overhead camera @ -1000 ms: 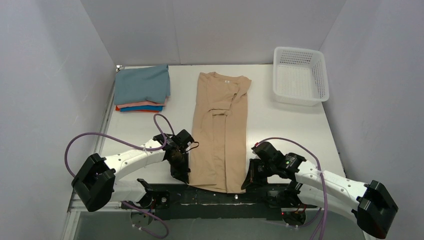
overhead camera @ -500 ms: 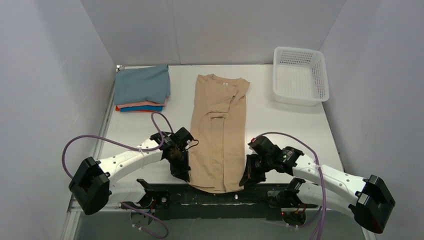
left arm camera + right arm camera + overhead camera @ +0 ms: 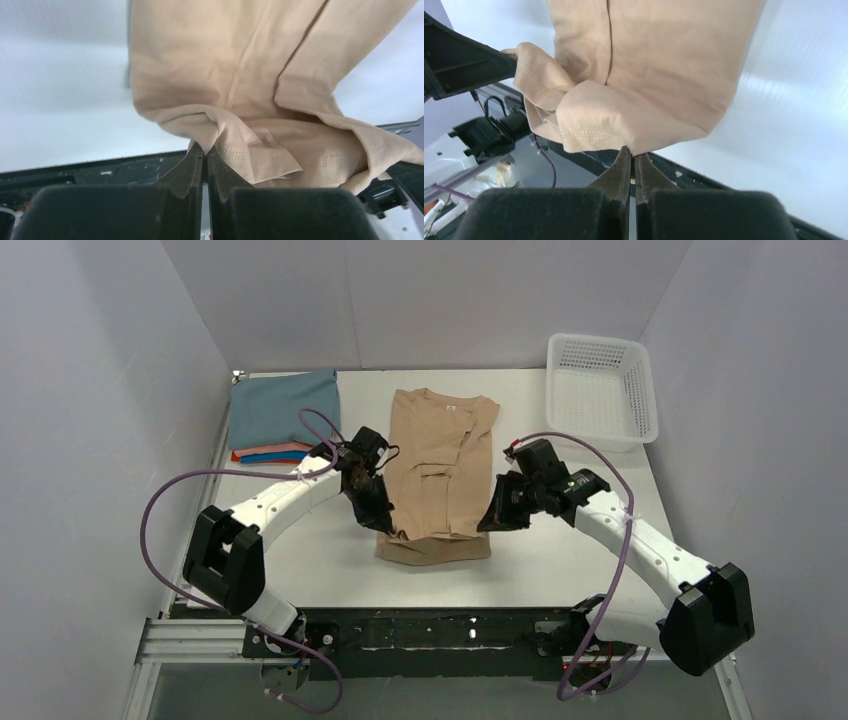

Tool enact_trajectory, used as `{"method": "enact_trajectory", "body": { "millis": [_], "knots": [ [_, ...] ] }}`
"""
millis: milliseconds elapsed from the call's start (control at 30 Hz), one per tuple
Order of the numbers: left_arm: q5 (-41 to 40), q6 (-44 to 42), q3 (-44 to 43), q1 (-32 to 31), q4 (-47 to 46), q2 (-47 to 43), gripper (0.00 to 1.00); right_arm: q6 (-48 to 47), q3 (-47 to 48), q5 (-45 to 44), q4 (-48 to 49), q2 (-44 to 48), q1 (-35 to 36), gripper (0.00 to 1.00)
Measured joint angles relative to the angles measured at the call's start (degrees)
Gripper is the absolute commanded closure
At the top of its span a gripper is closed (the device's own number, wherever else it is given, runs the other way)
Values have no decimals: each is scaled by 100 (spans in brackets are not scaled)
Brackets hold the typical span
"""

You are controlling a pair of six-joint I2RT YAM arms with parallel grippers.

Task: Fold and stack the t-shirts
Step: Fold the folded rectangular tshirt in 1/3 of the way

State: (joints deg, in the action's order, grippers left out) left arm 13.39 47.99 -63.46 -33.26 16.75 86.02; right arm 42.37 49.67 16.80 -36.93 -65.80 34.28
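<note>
The tan-beige t-shirt [image 3: 437, 470] lies lengthwise in the middle of the table, neck and white label at the far end, its lower part doubled back over itself. My left gripper [image 3: 386, 527] is shut on the shirt's left hem corner [image 3: 220, 131]. My right gripper [image 3: 487, 523] is shut on the right hem corner [image 3: 634, 142]. Both hold the hem lifted above the shirt's middle. A stack of folded t-shirts [image 3: 283, 417] sits at the far left: grey-blue on top, salmon, bright blue and orange-red edges beneath.
A white plastic lattice basket [image 3: 600, 390] stands at the far right corner. The black mounting rail [image 3: 430, 628] runs along the near table edge. White walls enclose the left, back and right sides.
Both grippers have carried the shirt's hem from the near table edge away toward the far side, folding the lower part of the shirt up over its middle.
</note>
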Motion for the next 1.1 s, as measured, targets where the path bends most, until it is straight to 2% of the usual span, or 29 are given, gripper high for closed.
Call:
{"method": "enact_trajectory", "body": {
  "millis": [300, 800, 1100],
  "knots": [
    [-155, -424, -1534, 529, 278, 1161, 100, -708, 1274, -37, -26, -1270, -713, 99],
    [-898, -1102, -3681, 848, 1045, 2723, 100, -1134, 2055, 256, -7, -2601, -1445, 99],
    [-1021, -1362, -4426, 935, 1220, 3812, 100, -1248, 2658, 415, 103, -3613, -1655, 99]
  ]
}}
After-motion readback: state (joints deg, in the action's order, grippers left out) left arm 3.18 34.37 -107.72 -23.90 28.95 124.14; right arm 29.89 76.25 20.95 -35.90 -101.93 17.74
